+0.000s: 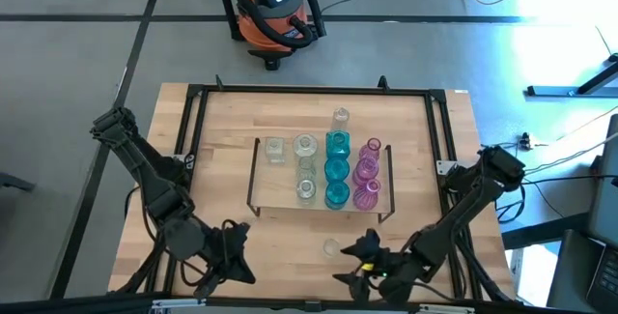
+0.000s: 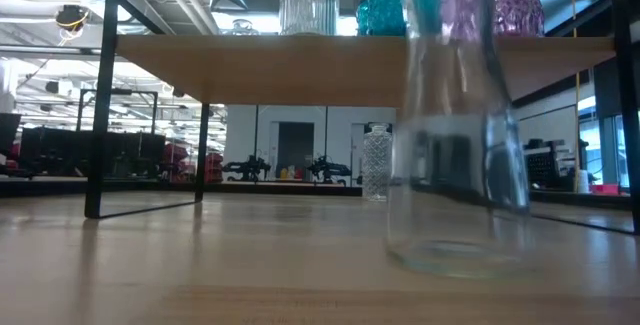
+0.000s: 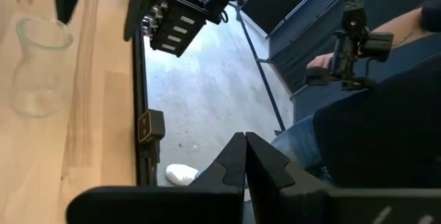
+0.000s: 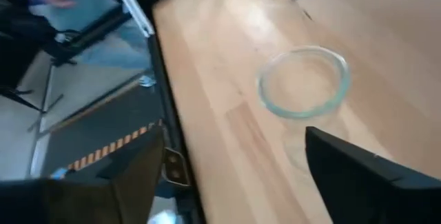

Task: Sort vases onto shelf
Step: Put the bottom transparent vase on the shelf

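The shelf (image 1: 280,201) stands mid-table and bears several vases in rows: clear ones (image 1: 305,167), teal ones (image 1: 337,169) and pink ones (image 1: 366,174). A ribbed clear vase (image 1: 340,118) stands on the table behind the shelf and shows under the board in the low view (image 2: 376,162). Another clear vase (image 1: 331,247) stands upright on the table in front of the shelf, close in the low view (image 2: 455,165). My right gripper (image 1: 357,259) is open just right of it, its fingers (image 4: 358,176) short of the vase's rim (image 4: 303,83). My left gripper (image 3: 244,148) is shut and empty at the near left (image 1: 241,256).
The table's black rail (image 3: 141,114) runs along the near edge by both grippers. A person sits beyond it (image 3: 386,114). An orange shop vacuum (image 1: 272,10) stands on the floor past the far edge. Bare wood lies between the shelf and the near edge.
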`<state>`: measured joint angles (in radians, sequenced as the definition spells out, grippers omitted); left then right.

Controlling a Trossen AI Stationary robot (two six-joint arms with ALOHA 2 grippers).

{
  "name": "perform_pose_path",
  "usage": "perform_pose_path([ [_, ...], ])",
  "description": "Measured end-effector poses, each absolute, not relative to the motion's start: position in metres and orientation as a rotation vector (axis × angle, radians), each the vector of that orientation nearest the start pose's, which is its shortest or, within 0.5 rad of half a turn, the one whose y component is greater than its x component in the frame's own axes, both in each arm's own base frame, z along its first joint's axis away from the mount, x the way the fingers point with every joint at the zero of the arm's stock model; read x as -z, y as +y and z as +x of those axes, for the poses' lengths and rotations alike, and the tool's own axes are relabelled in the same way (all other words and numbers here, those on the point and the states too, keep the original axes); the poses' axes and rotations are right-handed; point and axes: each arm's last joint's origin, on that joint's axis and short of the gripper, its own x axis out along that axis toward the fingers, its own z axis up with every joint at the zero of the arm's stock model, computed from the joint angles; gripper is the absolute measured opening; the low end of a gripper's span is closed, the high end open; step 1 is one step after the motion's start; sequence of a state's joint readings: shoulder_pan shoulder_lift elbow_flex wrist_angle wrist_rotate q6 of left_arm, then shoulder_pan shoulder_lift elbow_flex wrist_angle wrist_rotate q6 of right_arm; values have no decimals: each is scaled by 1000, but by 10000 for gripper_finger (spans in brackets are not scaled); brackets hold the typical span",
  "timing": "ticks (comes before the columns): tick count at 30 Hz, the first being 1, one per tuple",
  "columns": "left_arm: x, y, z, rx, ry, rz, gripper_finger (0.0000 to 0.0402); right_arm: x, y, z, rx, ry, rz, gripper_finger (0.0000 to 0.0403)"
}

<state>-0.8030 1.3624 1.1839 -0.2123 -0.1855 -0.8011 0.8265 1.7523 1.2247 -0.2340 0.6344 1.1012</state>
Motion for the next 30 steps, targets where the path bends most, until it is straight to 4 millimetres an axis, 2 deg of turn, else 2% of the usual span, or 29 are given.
perform_pose_path([
  [7, -341, -220, 213, 432, 568, -577, 0, -225, 255, 271, 194, 610, 542, 339],
  [15, -340, -219, 213, 429, 568, -574, 0, -222, 235, 284, 255, 631, 452, 318],
  [23, -340, -219, 213, 428, 569, -573, 0, -221, 222, 296, 180, 696, 370, 260],
  [27, -339, -219, 213, 424, 577, -567, 0, -224, 220, 301, 168, 649, 307, 224],
  [30, -339, -219, 213, 422, 575, -567, 0, -226, 216, 306, 156, 645, 321, 202],
])
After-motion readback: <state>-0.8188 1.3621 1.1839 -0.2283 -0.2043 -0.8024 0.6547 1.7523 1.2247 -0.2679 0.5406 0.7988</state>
